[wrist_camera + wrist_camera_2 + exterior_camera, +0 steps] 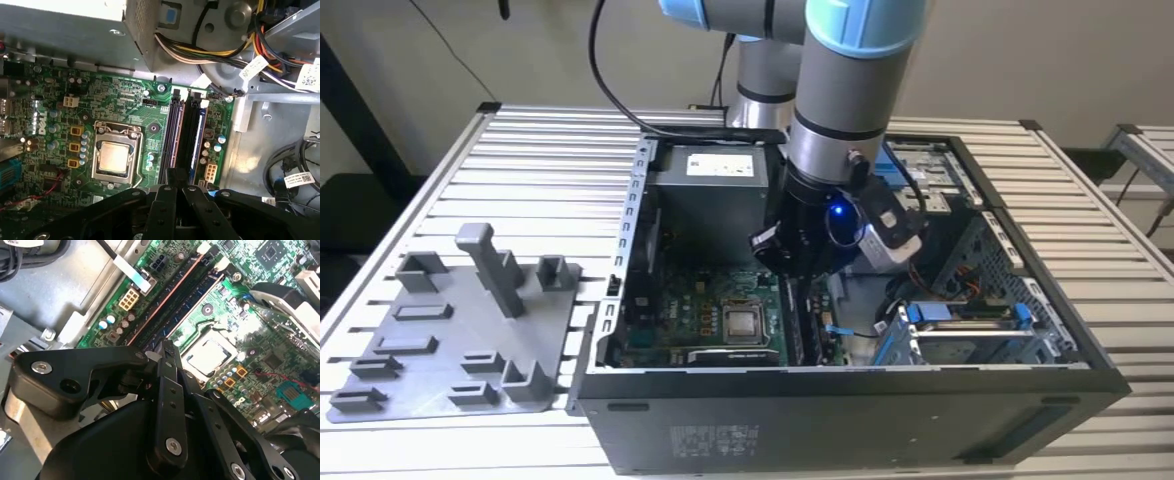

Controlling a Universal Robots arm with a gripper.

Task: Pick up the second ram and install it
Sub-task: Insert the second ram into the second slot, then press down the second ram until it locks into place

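One dark strip, the second ram [176, 131], lies at frame centre in the memory slots, its length running straight away from your pincer [176, 176], whose tips look pressed together over its near end.

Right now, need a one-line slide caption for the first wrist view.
Claw poised over the memory slots on the green motherboard, beside the bare processor.

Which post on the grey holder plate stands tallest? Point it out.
The narrow upright post on the holder plate, between two shorter blocks near the plate's far edge. It rises well above every other block.
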